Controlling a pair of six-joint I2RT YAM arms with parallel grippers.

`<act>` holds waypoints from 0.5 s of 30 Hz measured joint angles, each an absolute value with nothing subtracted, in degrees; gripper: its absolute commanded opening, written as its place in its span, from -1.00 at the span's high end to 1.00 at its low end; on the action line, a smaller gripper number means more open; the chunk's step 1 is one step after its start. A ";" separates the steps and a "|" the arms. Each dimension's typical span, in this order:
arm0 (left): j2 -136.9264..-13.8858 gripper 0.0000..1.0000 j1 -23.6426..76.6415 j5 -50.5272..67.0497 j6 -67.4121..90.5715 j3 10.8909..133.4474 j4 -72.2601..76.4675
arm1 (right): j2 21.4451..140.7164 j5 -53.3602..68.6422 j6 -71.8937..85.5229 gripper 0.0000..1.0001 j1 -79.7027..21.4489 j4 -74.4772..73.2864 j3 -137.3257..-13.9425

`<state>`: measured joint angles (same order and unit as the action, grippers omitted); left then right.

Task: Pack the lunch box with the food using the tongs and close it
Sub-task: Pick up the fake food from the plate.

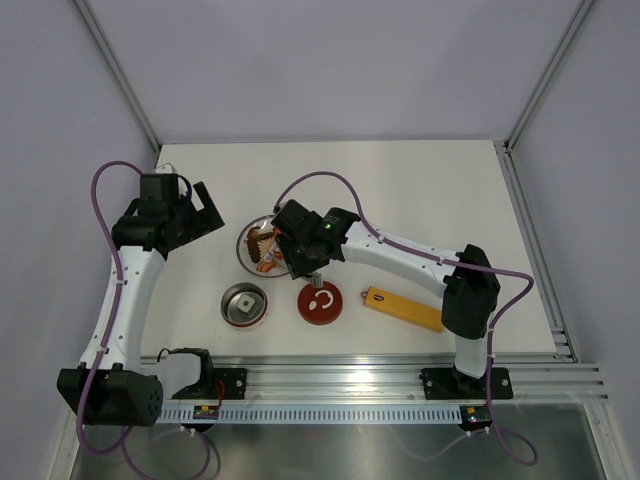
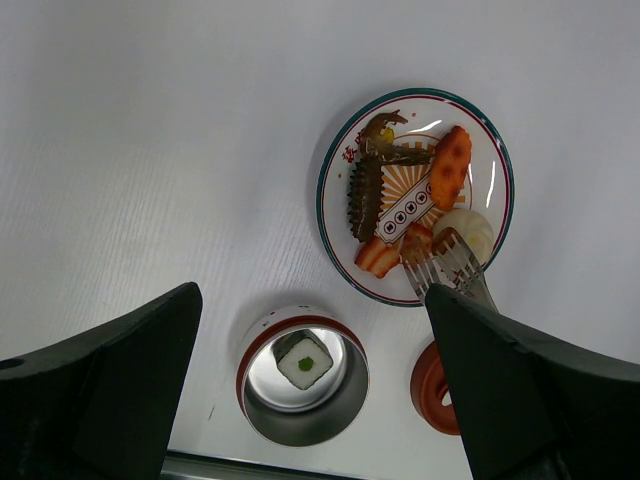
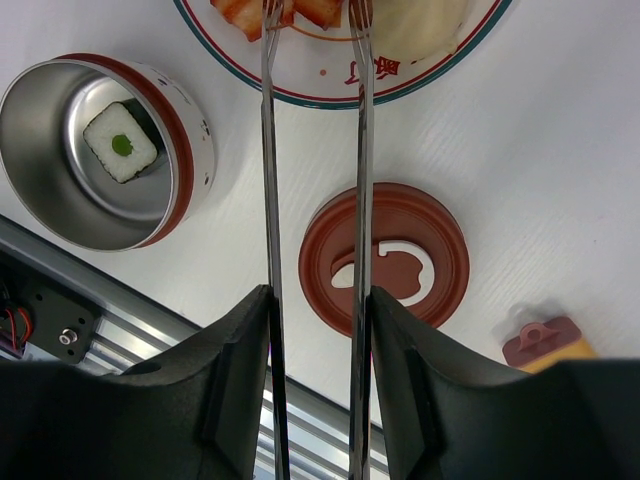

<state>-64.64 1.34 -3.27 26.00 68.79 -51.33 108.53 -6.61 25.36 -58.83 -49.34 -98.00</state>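
Black fingers [image 3: 235,380] of the right gripper [image 3: 320,310] are seen closest, pressed against the outsides of the tongs [image 3: 268,200], which are held well back along their two thin arms. These arms are set apart, roughly parallel, with the tips lowered over the plate [image 3: 420,85] beside the orange pieces of the food [image 2: 378,257]; whether anything is pinched cannot be told. Nearby, the lunch box [image 3: 190,140] is stood open with one white square piece inside, and its lid [image 3: 445,250] is laid just beside it. The steel is judged springy and slick, the pieces light and soft, so a gentle squeeze across a piece's middle is advised. The left gripper [image 2: 310,310] is held wide open.
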 measured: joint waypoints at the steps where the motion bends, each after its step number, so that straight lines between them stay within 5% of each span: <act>1: -64.64 -0.98 1.34 -3.27 25.98 68.79 -51.33 | 108.55 -6.61 25.39 0.00 -58.83 -49.34 -98.00; 15: -64.64 -0.98 1.32 -3.27 25.98 68.75 -51.33 | 111.48 -6.63 25.39 0.10 -58.83 -49.19 -99.26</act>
<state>-64.64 1.32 -3.27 25.98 68.75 -51.33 111.48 -6.63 25.39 -58.83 -49.19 -99.26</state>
